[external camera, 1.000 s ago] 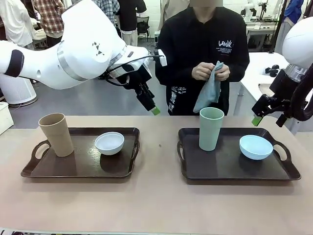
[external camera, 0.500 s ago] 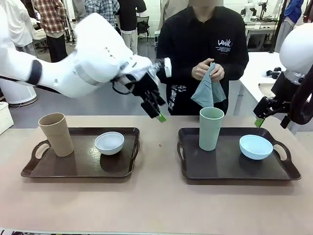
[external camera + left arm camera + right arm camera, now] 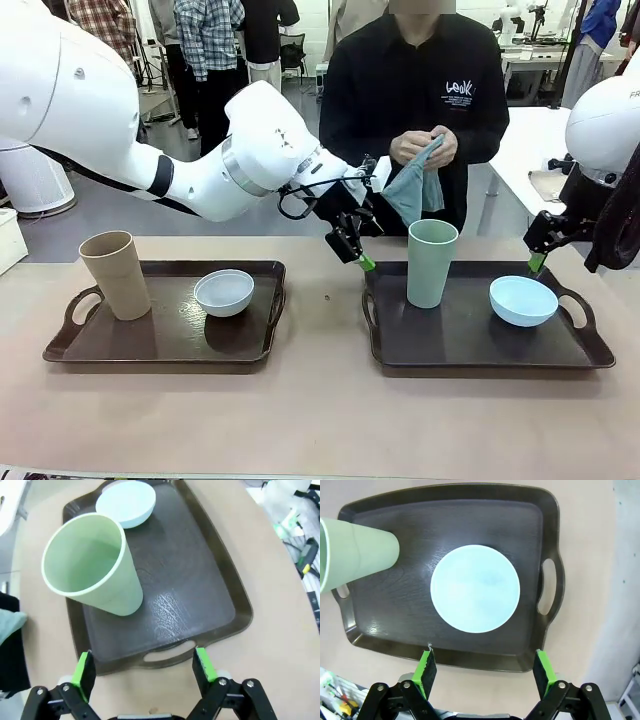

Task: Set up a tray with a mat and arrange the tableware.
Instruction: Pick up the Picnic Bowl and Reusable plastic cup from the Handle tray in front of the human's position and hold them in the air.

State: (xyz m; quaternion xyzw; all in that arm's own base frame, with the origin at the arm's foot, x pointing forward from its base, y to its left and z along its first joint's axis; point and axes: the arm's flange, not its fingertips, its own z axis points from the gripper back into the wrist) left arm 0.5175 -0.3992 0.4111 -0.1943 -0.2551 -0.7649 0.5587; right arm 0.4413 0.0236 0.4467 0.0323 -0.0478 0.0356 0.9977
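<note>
Two dark brown trays lie on the table. The left tray (image 3: 160,345) holds a tan tumbler (image 3: 115,273) and a white bowl (image 3: 224,292). On the right tray (image 3: 450,335) (image 3: 200,590) (image 3: 395,615) stand a pale green tumbler (image 3: 432,262) (image 3: 95,565) (image 3: 355,550) and a light blue bowl (image 3: 523,300) (image 3: 127,502) (image 3: 475,588). My left gripper (image 3: 358,255) (image 3: 144,662) hangs open just over that tray's left handle, beside the green tumbler. Above the tray's far right edge my right gripper (image 3: 538,258) (image 3: 484,664) is open and empty. Across the table the person holds a blue-grey cloth mat (image 3: 415,190) in both hands.
Bare tabletop (image 3: 320,410) runs between the trays and along the near edge. The person stands close behind the right tray. A white side table (image 3: 530,150) is at the far right, and other people stand in the background.
My left arm swung right and down, from behind the left tray to the right tray's left handle. The right gripper shifted slightly. The person kept handling the cloth.
</note>
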